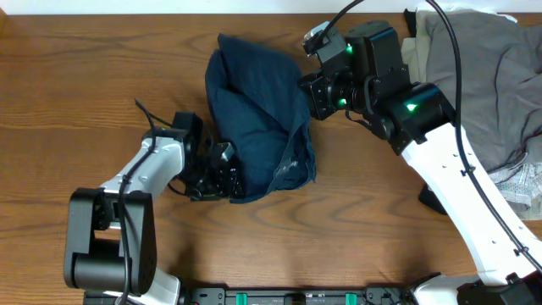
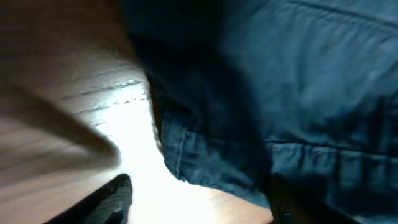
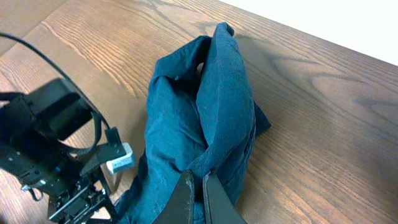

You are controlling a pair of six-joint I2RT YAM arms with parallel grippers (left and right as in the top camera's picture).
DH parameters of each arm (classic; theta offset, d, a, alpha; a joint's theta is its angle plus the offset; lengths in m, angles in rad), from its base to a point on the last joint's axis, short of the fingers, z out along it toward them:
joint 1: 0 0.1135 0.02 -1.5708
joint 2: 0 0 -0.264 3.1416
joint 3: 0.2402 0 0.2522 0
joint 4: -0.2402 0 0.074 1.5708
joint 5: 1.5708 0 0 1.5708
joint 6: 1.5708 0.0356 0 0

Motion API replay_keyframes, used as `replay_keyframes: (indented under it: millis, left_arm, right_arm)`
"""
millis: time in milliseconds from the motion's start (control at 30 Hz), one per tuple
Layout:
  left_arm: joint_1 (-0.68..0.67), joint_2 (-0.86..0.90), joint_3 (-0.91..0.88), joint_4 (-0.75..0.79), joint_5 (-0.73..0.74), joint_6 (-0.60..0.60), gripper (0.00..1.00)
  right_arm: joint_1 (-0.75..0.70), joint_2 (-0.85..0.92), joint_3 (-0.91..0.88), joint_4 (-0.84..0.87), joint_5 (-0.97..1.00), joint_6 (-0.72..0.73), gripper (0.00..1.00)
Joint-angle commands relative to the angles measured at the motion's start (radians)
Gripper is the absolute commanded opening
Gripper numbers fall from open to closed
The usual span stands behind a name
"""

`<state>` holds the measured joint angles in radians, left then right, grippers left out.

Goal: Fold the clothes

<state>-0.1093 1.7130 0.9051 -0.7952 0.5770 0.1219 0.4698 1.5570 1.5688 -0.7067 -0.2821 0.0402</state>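
The dark navy shorts (image 1: 258, 119) hang bunched from my right gripper over the middle of the wooden table. My right gripper (image 1: 306, 91) is at their right edge. In the right wrist view its fingers (image 3: 200, 182) are shut on a raised fold of the shorts (image 3: 199, 106). My left gripper (image 1: 222, 169) is low at the shorts' lower-left edge. In the left wrist view its fingers (image 2: 199, 208) are spread wide apart near the table, with a stitched hem of the shorts (image 2: 261, 112) hanging just ahead of them and reaching between them.
A pile of other garments sits at the back right: grey (image 1: 483, 59), beige (image 1: 417, 47) and white-patterned (image 1: 525, 182). The left arm's wrist (image 3: 56, 162) shows in the right wrist view beside the shorts. Bare wood (image 1: 85, 76) lies to the left.
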Motion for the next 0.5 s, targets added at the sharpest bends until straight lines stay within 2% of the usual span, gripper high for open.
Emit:
replay_keyframes:
  millis: [0,300,467]
  left_arm:
    - [0.0,-0.002,-0.036,0.034,0.018,0.017,0.63]
    - [-0.018,-0.002,-0.052,0.138,0.018,-0.011,0.59]
    - [-0.061,-0.001,-0.082,0.209,0.013,-0.015,0.48]
  right_arm:
    - [-0.009,-0.001,0.004,0.008,0.006,-0.012,0.01]
    - [-0.009,-0.001,0.004,0.008,0.005,-0.012,0.01]
    - [-0.009,-0.001,0.004,0.008,0.005,-0.012,0.01]
